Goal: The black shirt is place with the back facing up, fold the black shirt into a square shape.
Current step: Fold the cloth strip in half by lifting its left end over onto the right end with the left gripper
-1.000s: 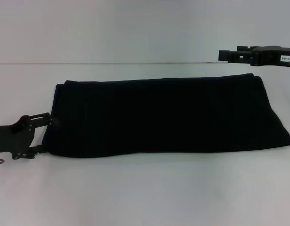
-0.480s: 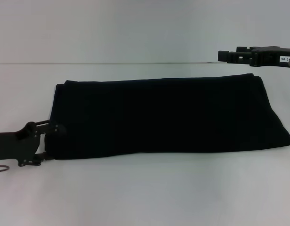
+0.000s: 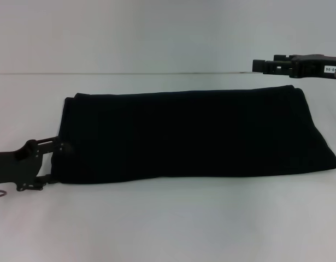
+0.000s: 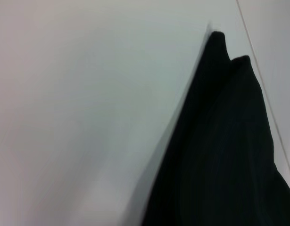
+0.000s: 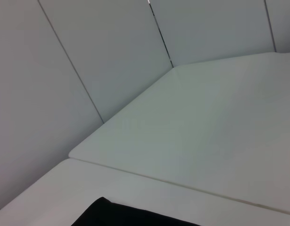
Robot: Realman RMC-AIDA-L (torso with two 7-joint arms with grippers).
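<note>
We see the black shirt [image 3: 195, 136] lying flat on the white table [image 3: 173, 224], already folded into a long band that runs across the middle of the head view from left to right, its back edge close to the seam where two white table tops meet. No lettering shows on its upper side. At the shirt's left end, near the front corner, the left gripper [image 3: 54, 161] sits low on the table with its two thin fingers spread apart, one above and one below, their tips touching the edge of the cloth; we see no fabric pinched between them. The left wrist view shows the shirt's [image 4: 225, 150] layered edge against bare table. The right gripper [image 3: 258, 65] hangs well above the table, over the shirt's far right corner and apart from it; its claw stands open. Its wrist view catches only a small dark corner of the shirt [image 5: 121, 216], the table and wall panels.
</note>
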